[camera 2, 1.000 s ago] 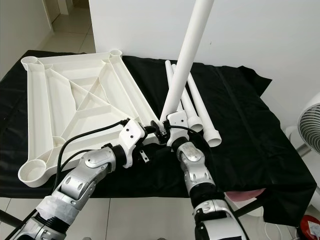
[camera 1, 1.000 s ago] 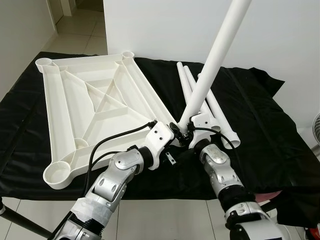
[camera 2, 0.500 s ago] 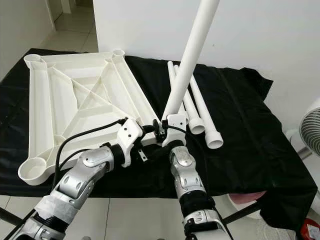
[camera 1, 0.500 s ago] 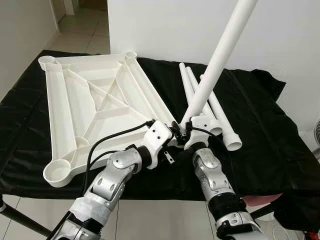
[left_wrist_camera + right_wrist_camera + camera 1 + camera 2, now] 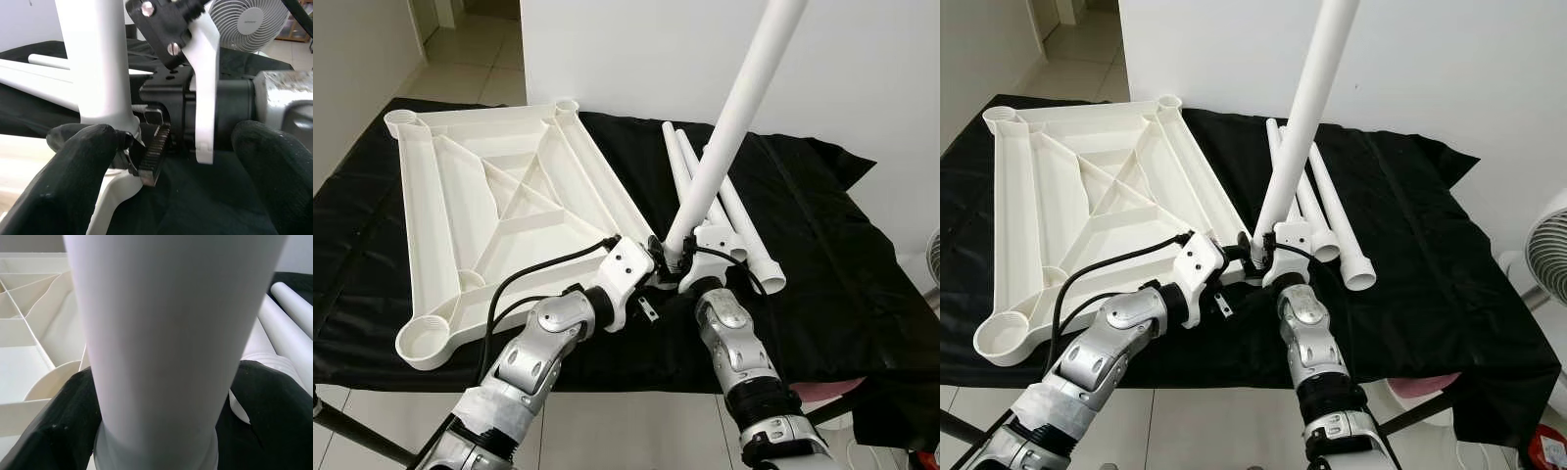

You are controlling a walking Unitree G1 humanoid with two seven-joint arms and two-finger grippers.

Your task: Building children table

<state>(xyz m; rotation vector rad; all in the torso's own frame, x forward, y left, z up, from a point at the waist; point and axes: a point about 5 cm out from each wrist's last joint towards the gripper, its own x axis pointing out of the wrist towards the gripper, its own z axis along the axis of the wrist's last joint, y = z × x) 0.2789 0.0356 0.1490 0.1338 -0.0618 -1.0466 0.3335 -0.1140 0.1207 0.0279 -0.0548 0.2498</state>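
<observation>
With the right pincer (image 5: 674, 257) clenched on the raised table leg (image 5: 729, 122) and the left pincer (image 5: 654, 262) spread beside its base, keep the leg square to the near corner socket of the upturned tabletop (image 5: 499, 206) while seating it.

Held leg (image 5: 729, 117) slightly more upright than a second ago.

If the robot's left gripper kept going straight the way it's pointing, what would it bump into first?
Probably the right gripper, straight ahead of the left gripper. The white table leg stands just beside that line, so depth is uncertain.
</observation>
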